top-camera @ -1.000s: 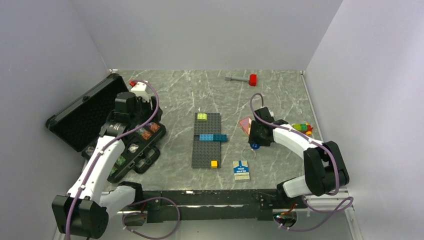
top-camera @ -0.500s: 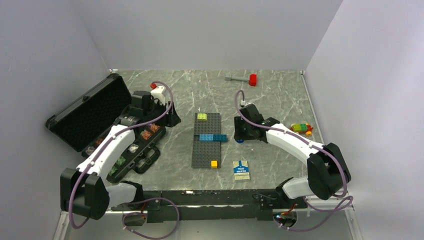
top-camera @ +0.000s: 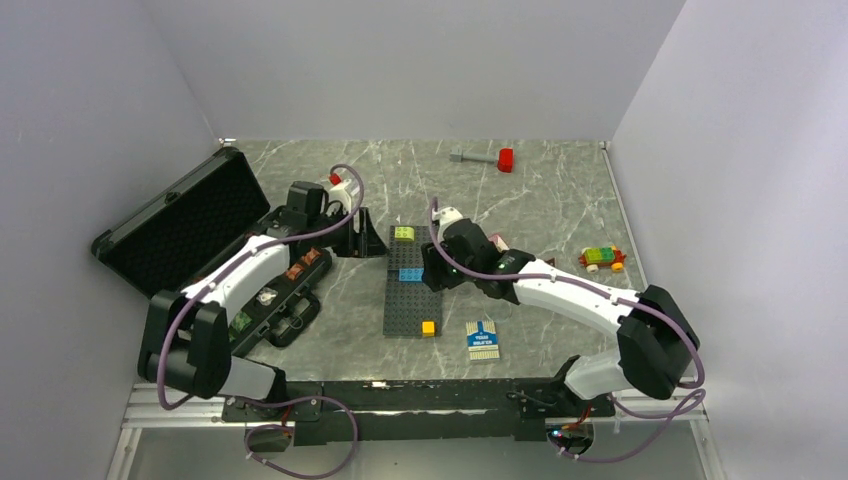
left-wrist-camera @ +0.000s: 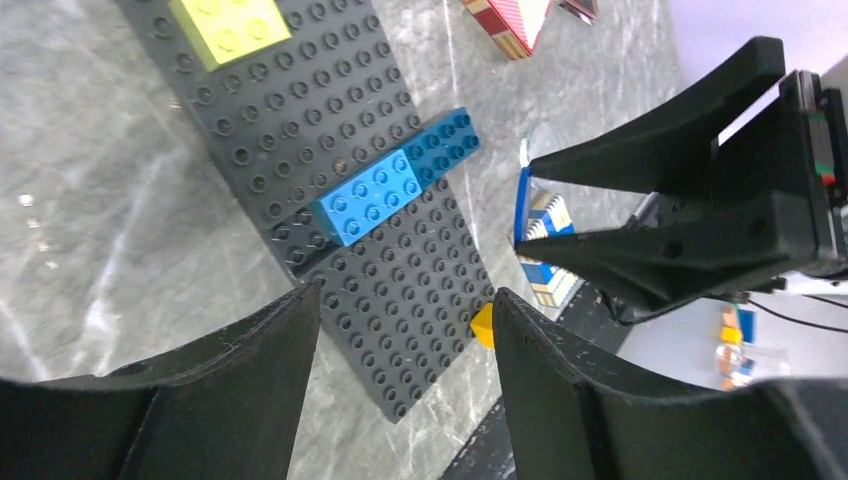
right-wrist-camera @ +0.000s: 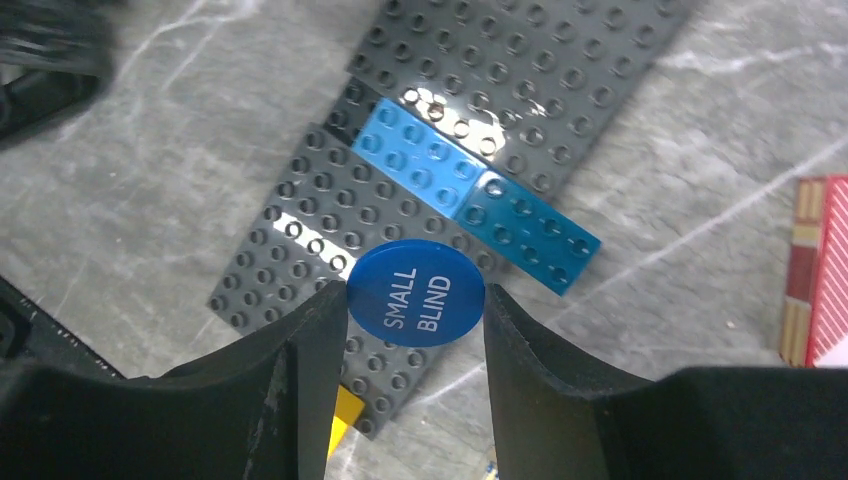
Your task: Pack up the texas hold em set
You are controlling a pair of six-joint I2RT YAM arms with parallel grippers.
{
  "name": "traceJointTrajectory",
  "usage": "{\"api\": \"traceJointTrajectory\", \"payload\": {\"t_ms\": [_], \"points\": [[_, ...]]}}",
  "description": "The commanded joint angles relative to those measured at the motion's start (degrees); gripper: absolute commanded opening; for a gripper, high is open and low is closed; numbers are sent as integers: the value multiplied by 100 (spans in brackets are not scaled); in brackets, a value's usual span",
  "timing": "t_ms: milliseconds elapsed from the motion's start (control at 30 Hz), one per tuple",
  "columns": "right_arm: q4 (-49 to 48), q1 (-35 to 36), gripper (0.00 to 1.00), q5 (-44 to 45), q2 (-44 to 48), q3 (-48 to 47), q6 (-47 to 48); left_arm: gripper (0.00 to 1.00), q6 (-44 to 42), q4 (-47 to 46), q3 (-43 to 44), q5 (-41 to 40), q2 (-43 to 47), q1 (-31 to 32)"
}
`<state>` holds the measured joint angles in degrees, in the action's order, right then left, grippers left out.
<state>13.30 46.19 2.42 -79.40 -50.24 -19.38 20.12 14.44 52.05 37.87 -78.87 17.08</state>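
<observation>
My right gripper (right-wrist-camera: pixel 412 297) is shut on a round blue button (right-wrist-camera: pixel 416 293) marked SMALL BLIND and holds it above the dark grey baseplate; the top view shows this gripper (top-camera: pixel 436 270) over the plate's right side. My left gripper (left-wrist-camera: pixel 405 295) is open and empty, and in the top view it (top-camera: pixel 366 238) hovers by the plate's far left corner, facing the right gripper (left-wrist-camera: pixel 690 205). The black case (top-camera: pixel 165 225) lies open at the left. The blue-white card pack (top-camera: pixel 483 340) lies near the front. The pink pack (top-camera: pixel 497 242) is partly hidden behind the right arm. The other buttons are not visible.
The baseplate (top-camera: pixel 410 300) with yellow-green, blue and yellow bricks lies mid-table. A red-headed hammer (top-camera: pixel 485 157) lies at the back. A small coloured brick model (top-camera: pixel 600 257) sits at the right. The case's chip tray (top-camera: pixel 285 305) lies under the left arm.
My right gripper has carried the blue button leftward from the right side of the table to over the baseplate. My left gripper has swung right from over the case to the plate's edge.
</observation>
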Motion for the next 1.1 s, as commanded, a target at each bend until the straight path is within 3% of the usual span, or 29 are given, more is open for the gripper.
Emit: {"api": "traceJointTrajectory", "payload": {"t_ms": [0,167,767,1067], "points": [[-700,335,42,-59,139,-126,358,68,312,-388,66,800,-324,71],[-936,567,42,-47,244,-56,538,67,535,-659,44,1271,-623,190],[-1013,829,41,1,144,-124,698,64,421,-520,191,1640,-1114,719],[-993,898,40,21,15,-168,731,45,474,-582,183,1781,-1256,875]]}}
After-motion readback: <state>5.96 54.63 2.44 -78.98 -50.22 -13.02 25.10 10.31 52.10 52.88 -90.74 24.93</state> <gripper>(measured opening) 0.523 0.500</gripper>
